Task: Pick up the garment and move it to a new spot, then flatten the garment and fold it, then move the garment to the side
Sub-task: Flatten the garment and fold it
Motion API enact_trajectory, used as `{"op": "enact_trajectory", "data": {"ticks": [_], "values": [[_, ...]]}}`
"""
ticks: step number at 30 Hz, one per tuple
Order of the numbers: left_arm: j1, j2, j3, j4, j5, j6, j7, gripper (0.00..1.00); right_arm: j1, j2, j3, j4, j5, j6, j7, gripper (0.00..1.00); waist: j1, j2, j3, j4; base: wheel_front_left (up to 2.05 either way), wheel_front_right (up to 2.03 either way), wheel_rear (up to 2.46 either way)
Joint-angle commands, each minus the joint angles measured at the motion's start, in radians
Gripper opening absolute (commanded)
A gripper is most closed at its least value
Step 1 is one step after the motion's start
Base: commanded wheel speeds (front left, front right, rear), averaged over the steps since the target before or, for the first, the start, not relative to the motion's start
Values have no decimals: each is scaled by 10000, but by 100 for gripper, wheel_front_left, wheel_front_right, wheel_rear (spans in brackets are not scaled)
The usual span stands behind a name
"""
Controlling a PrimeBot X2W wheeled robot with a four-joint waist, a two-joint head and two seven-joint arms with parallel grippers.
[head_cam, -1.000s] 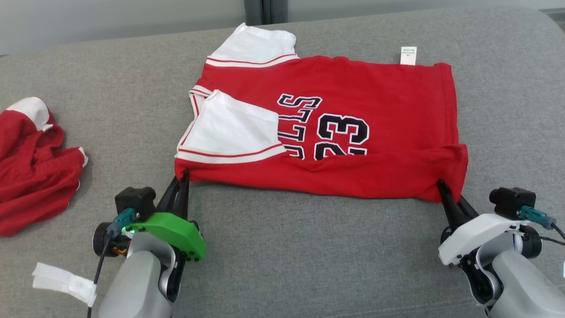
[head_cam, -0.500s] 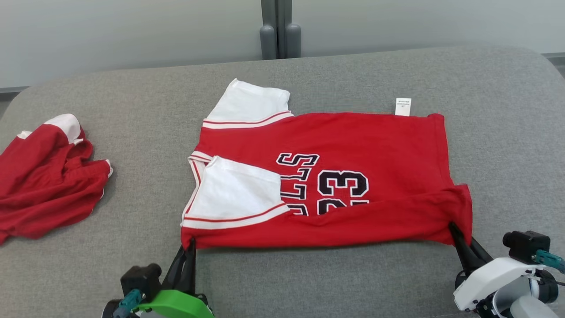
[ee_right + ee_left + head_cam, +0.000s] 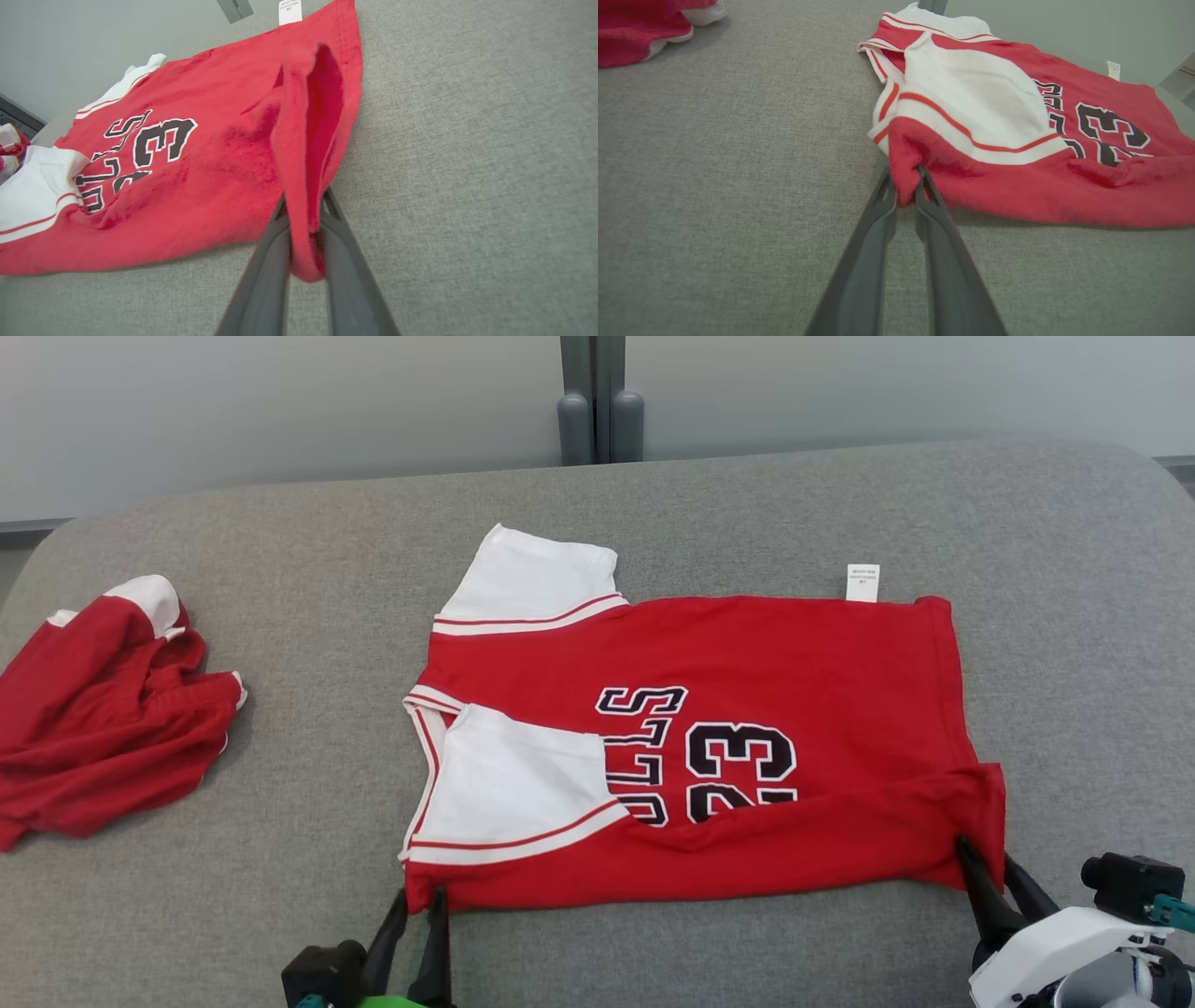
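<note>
We counted two garments on one grey cushion (image 3: 280, 569): one spread jersey (image 3: 747, 653) and one crumpled red heap (image 3: 103, 709) well to its left. The jersey bore two white sleeves, the far sleeve (image 3: 537, 574) and the near sleeve (image 3: 509, 775), each crossed by one thin red stripe, and one white label (image 3: 863, 582) at its far edge. There were two grippers, the left gripper (image 3: 419, 896) and the right gripper (image 3: 985, 854), each with two long dark fingers (image 3: 859, 270) — four fingers in all. Behind the cushion stood two grey posts — the left post (image 3: 574, 425) and the right post (image 3: 627, 425).
</note>
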Motion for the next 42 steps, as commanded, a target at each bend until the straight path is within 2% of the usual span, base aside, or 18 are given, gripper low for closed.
{"op": "enact_trajectory", "data": {"ticks": [1,12,23,31,42], "values": [[-189,20,27,-156,19,93,-5,100,111,50,-169,-120,-130,-15,-149,100,0,-1,-21,-10,0,0,0],[-695,19,913,-1328,736,366,-5,100,-154,548,-1177,-1223,-1479,-15,-896,100,0,-1,-337,-142,0,0,0],[-1201,170,1655,-2084,1655,458,-4,100,-29,1176,-1484,-2786,-3163,-15,-1125,100,0,-1,-668,-95,0,0,0],[-720,362,2091,-2551,1785,270,-4,100,498,1382,-1518,-3401,-3692,-15,-1135,100,0,-1,-876,28,0,0,0],[121,578,2321,-2806,1590,-242,-5,100,1336,1524,-1730,-3804,-3993,-15,-1137,100,0,-1,-1123,241,0,0,0]]}}
